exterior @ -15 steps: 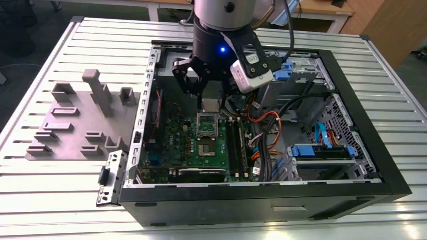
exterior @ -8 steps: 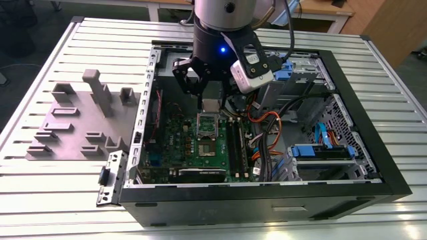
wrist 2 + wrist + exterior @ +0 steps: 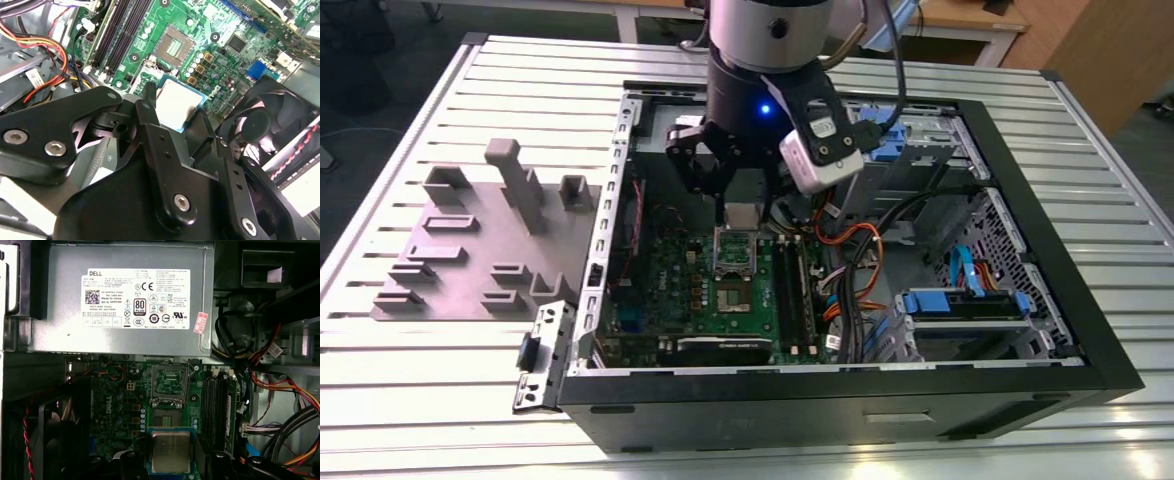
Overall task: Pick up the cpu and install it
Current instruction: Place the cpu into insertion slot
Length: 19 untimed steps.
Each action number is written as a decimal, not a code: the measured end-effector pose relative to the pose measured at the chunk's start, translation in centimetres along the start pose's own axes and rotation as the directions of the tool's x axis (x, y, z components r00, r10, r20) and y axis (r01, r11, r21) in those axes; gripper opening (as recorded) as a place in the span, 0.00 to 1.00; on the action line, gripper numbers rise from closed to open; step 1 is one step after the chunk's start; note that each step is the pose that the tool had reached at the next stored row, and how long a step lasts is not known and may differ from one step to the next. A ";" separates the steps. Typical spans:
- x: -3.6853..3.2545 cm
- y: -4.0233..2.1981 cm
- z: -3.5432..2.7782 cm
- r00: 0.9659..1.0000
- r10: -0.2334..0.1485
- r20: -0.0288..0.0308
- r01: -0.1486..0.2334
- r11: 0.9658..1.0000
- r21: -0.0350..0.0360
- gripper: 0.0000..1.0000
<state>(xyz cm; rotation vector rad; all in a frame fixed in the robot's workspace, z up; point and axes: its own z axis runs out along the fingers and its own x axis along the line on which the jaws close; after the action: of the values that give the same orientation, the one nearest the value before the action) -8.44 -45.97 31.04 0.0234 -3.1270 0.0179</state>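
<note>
cpu [image 3: 177,102] clamped between jaws, above motherboard [image 3: 220,22]

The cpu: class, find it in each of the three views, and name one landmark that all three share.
Exterior view: cpu held above the board's middle.
Second wrist view: cpu near the socket.
First wrist view: cpu near the socket.
Shared landmark: RAM slots.

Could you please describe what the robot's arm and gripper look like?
The arm ends in a silver-grey cylinder over a black section with a small blue light. The gripper is black, made of angular linkage bars with silver screw heads, as the second wrist view shows. A white-and-black camera block sits on its side, and a dark cable runs up beside the arm.
</note>
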 end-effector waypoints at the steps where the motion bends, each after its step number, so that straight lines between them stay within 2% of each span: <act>1: -0.01 -0.03 0.19 1.000 0.002 0.000 -0.002 1.000 0.000 0.47; 8: -0.05 -0.97 1.42 1.000 0.006 0.000 -0.006 1.000 0.000 0.47; 11: -0.20 -0.98 1.80 1.000 0.008 0.000 -0.008 1.000 0.000 0.47; 16: -0.21 -0.98 1.86 1.000 0.008 0.000 -0.008 1.000 0.000 0.47; 19: -0.22 -1.04 2.27 1.000 0.009 0.000 -0.009 1.000 0.000 0.47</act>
<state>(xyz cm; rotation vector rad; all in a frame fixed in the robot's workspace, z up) -8.23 -47.03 28.77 0.0092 -3.1271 0.0180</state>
